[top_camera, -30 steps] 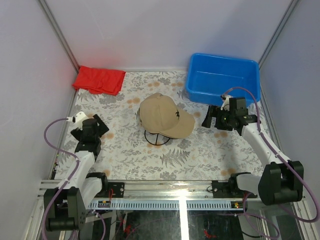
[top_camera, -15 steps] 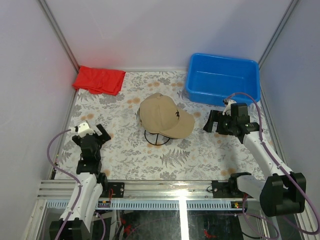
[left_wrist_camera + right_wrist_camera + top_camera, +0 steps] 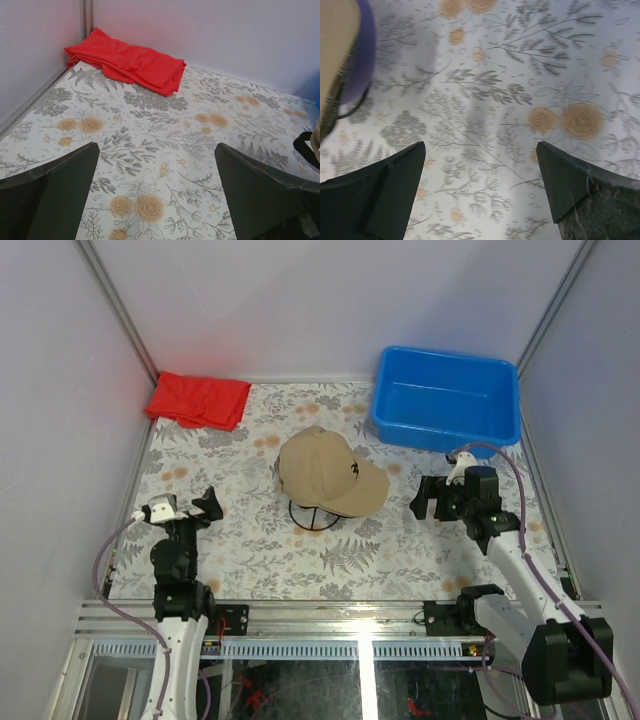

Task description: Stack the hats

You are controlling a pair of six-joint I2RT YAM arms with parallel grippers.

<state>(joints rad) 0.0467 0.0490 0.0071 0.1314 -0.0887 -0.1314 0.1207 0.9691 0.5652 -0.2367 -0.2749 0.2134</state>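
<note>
A tan hat (image 3: 325,475) sits on top of a pile over a black wire stand (image 3: 312,517) at the table's middle. The right wrist view shows a lavender brim (image 3: 364,55) just under the tan brim (image 3: 337,45), with the stand's wire (image 3: 345,111) below. No black hat shows. My left gripper (image 3: 190,510) is open and empty at the near left, well apart from the pile; its view (image 3: 156,147) shows bare cloth between the fingers. My right gripper (image 3: 425,498) is open and empty to the right of the brim; its view (image 3: 480,145) shows only tablecloth between the fingers.
A red folded cloth (image 3: 199,399) lies in the far left corner, also in the left wrist view (image 3: 127,62). A blue bin (image 3: 446,398) stands at the far right. The floral tablecloth (image 3: 260,550) covers the table, with walls on three sides.
My left arm has raised its gripper. My right gripper has moved slightly nearer. The hats have not moved.
</note>
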